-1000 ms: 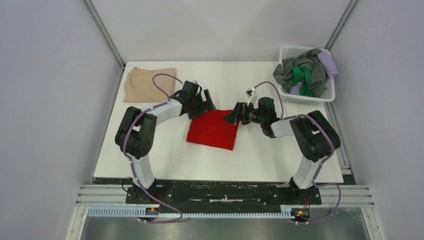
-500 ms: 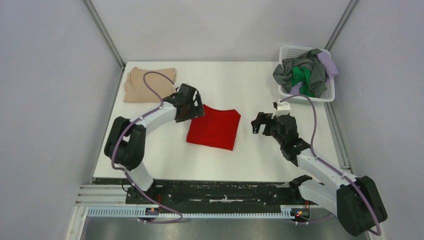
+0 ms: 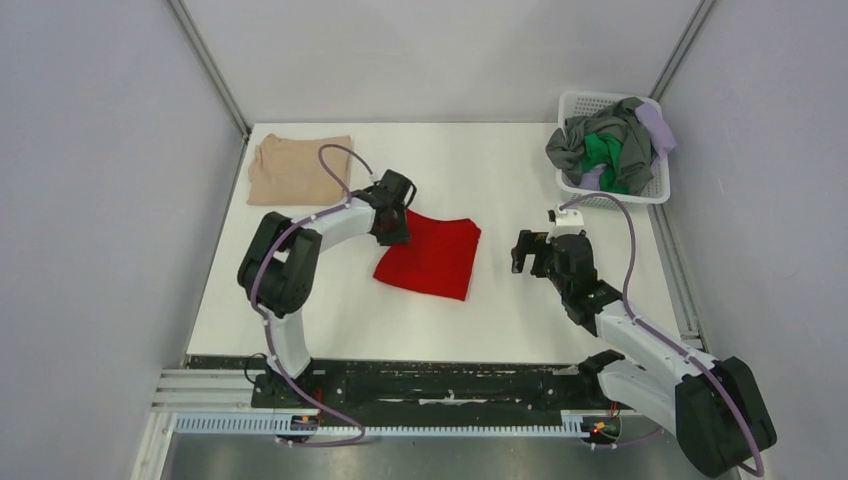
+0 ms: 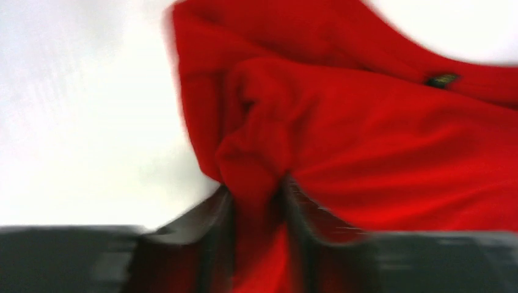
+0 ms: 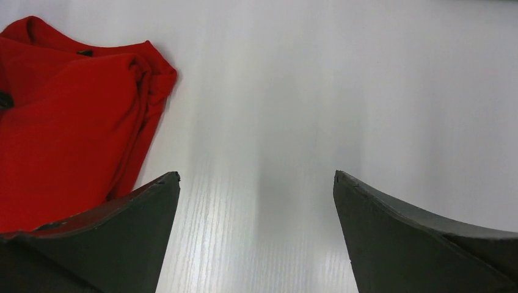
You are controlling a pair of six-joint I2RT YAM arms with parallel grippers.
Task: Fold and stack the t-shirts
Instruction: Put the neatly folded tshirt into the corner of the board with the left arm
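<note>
Table (image 3: 480,170); red shirt (image 3: 435,258); tan shirt (image 3: 290,170); basket (image 3: 625,197)

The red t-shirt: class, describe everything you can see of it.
The red t-shirt is soft, plain bright red cloth, folded into a rough rectangle, lying on the white table near its middle. A small dark label shows near one edge. The left tool is shut on a bunched fold at the middle of its left edge; nothing else touches it.

Left arm (image 3: 335,218), right arm (image 3: 650,340): white links, black joint housings. Lavender cable (image 3: 336,147) looped along each. Jaws dark grey, wedge-shaped. Small white block (image 3: 570,212) on right wrist.
</note>
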